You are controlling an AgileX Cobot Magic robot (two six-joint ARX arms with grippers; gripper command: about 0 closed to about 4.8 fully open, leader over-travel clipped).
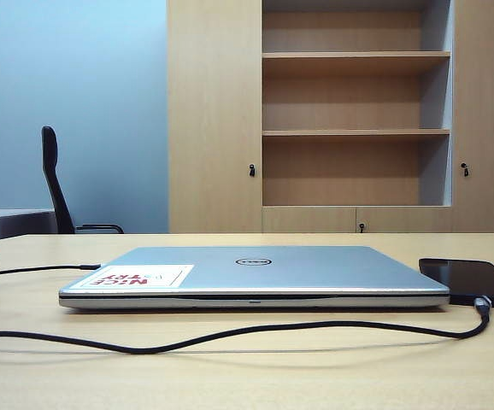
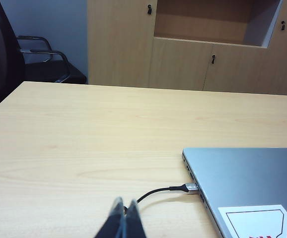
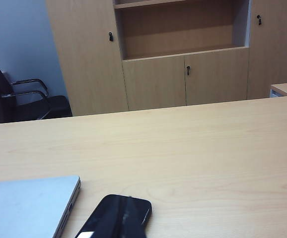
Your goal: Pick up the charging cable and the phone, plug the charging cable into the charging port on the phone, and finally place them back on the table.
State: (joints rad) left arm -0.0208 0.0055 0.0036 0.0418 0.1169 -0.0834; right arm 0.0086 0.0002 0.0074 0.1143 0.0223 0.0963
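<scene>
The black phone (image 1: 473, 280) lies flat on the table (image 1: 332, 380), right of the laptop. The charging cable (image 1: 230, 331) runs along the table in front of the laptop, and its silver plug (image 1: 483, 302) sits against the phone's near edge, covering the charging port. Its other end (image 2: 190, 188) is plugged into the laptop's side. Neither gripper shows in the exterior view. My left gripper (image 2: 125, 210) hangs shut and empty above the cable (image 2: 156, 192). My right gripper (image 3: 121, 218) is a dark shape, shut, in front of the phone (image 3: 142, 207), holding nothing.
A closed silver laptop (image 1: 255, 272) with a red-white sticker (image 1: 132, 276) fills the table's middle. A wooden shelf cabinet (image 1: 354, 111) stands behind the table. A black office chair (image 1: 55, 179) is at the back left.
</scene>
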